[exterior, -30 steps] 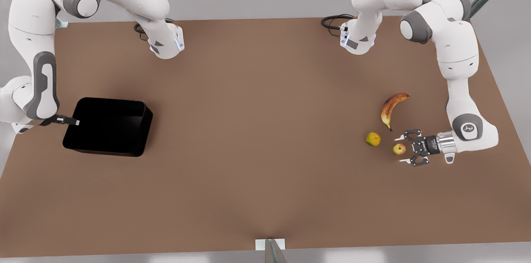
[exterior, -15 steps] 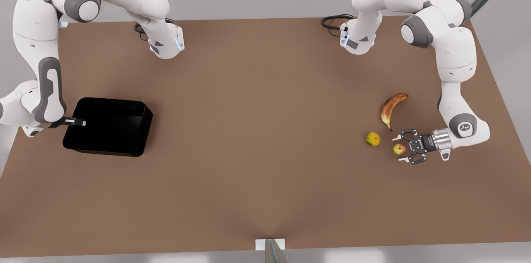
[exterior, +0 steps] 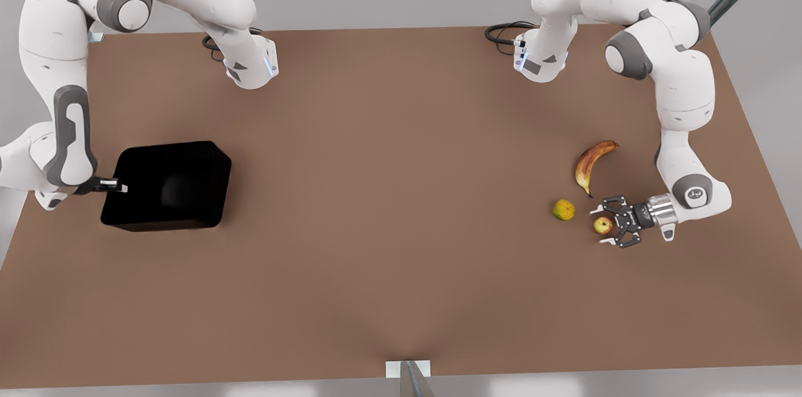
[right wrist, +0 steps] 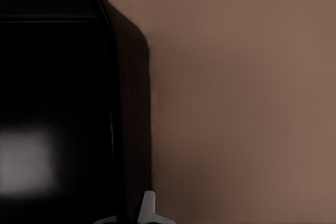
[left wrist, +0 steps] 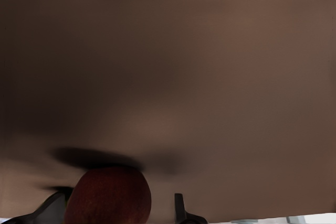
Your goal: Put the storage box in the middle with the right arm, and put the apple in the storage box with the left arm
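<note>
Black and glossy, your box (exterior: 166, 186) sat at the front view's left with the right gripper (exterior: 117, 185) pinching its left wall, while the left gripper (exterior: 606, 224) spread open around the apple (exterior: 603, 225) near the banana (exterior: 592, 164). Your left wrist view caught the apple (left wrist: 107, 195) between its fingers (left wrist: 180, 207); your right wrist view, the box (right wrist: 58, 103) wall by a fingertip (right wrist: 147, 205).

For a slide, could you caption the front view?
Right gripper clamps the storage box rim; left gripper straddles the apple beside a banana.
</note>
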`<state>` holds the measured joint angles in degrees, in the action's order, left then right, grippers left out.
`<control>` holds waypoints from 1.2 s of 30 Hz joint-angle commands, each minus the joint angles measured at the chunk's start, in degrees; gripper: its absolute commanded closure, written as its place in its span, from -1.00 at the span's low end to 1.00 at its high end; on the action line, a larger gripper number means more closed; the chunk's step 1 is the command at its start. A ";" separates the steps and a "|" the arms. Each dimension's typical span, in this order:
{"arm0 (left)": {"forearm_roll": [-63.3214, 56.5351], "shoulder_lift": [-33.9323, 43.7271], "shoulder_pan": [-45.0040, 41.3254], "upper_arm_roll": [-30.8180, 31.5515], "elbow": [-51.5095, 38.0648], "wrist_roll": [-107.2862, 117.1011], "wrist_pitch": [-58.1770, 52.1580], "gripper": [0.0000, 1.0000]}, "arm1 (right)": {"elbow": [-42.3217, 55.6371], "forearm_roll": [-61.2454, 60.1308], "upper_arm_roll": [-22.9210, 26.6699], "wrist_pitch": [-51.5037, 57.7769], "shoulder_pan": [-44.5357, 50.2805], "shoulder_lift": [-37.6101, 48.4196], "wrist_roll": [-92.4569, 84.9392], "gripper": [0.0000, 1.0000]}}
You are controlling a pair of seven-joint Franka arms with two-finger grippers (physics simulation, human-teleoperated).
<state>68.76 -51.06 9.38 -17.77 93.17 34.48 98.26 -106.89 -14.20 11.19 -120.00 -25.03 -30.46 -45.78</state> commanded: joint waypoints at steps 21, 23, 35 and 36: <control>1.91 1.58 0.64 -0.24 -0.88 3.31 -1.32 0.07 | 31.74 -4.96 -25.06 10.05 38.83 -10.67 39.45 0.57; -1.94 4.21 0.64 -0.16 -3.33 5.51 -1.50 0.07 | 33.50 -5.05 -25.69 10.05 38.83 -11.81 39.63 -0.02; -61.81 15.12 0.02 37.45 -15.65 16.93 5.53 0.07 | 36.75 -3.49 -22.70 32.79 33.12 0.31 40.07 -1.00; -64.01 15.11 -0.06 40.35 -15.56 19.83 8.42 0.07 | 41.31 12.46 -22.26 42.52 33.73 3.12 45.93 -1.00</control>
<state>29.79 -36.13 9.13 24.66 77.78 56.83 109.18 -63.00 8.12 -11.76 -70.48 10.40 -25.36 3.04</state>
